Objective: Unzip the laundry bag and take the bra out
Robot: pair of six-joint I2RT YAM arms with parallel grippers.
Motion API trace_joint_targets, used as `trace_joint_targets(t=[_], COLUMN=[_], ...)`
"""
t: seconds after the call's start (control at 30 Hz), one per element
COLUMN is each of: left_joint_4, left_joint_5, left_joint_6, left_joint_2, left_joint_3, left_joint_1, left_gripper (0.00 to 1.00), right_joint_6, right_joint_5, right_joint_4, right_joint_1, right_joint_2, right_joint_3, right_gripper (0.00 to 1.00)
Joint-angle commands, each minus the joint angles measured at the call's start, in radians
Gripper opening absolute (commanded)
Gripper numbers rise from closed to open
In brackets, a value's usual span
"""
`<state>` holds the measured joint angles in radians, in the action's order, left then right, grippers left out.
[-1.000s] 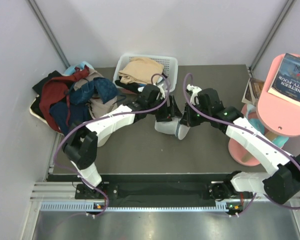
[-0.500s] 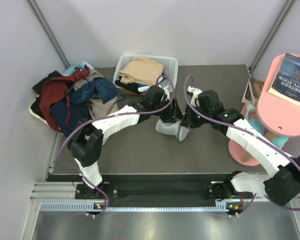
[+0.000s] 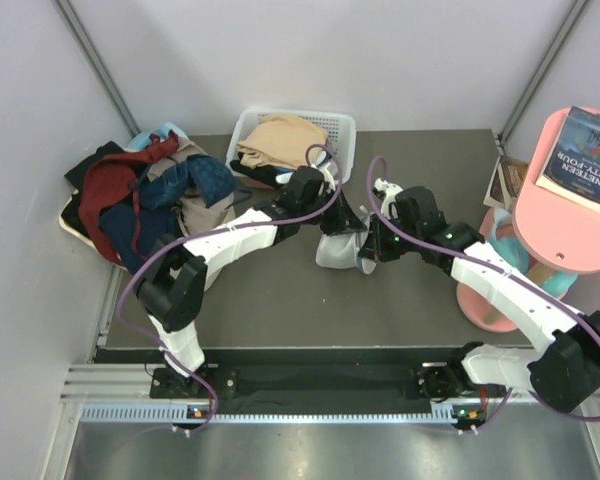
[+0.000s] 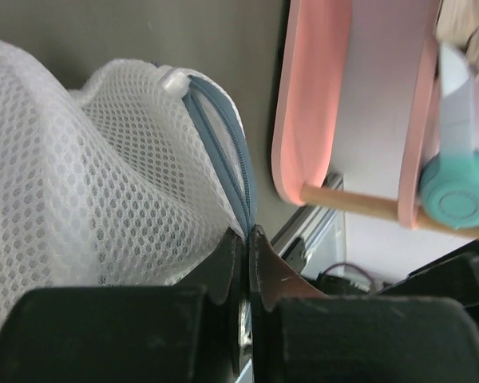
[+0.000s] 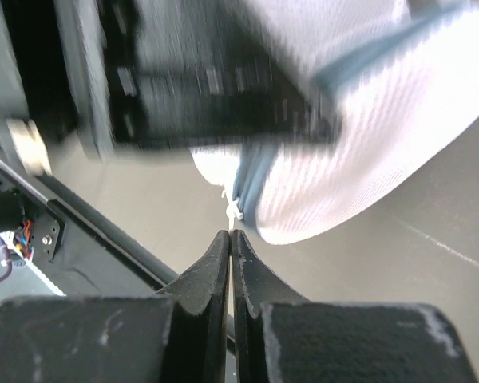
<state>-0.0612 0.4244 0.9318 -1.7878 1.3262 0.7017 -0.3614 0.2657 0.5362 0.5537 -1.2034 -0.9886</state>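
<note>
The left gripper (image 4: 246,239) is closed, its 2 fingers pinching the rim of the laundry bag (image 4: 104,183) right at the teal zipper (image 4: 223,136), probably to anchor the mesh. The right gripper (image 5: 230,239) is also closed. A small white pull tab (image 5: 233,209) touches its tips, though I cannot tell whether it is actually pinched. The bag sits mid-table between both arms and looks zipped. The bra does not show and is presumably inside. Bare table (image 3: 280,290) lies toward the bases, giving room to pull. The white basket (image 3: 335,125) is close behind and the pink stool (image 3: 500,300) stands to the right.
</note>
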Motion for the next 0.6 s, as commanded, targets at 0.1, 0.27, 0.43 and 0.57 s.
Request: trace_joint_targets(t=[0.1,0.27,0.43,0.57], left_joint_4=[0.156,0.187,0.186,0.089], left_joint_5=[-0.021,0.014,0.042,0.037], left_joint_6=[0.078,0.087,0.062,0.013], left_joint_2=[0.002,-0.018,-0.058,-0.059], left_joint_3=[0.038,0.059,0.096,0.171], left_joint_1=[-0.131,-0.197,-0.248,-0.252], left_gripper=[0.00,0.00,0.00,0.36], right_joint_6=[-0.016,-0.004,0.004,0.015], right_joint_5=[0.063,0.044,0.032,-0.003], right_joint_4=[-0.022,-0.004,0.021,0.051], right_joint_1=[0.008,0.008,0.009,0.008], right_joint_2=[0.048,0.061,0.064,0.045], right_joint_3=[0.047,0.076,0.056,-0.011], right_gripper=[0.00,0.00,0.00,0.00])
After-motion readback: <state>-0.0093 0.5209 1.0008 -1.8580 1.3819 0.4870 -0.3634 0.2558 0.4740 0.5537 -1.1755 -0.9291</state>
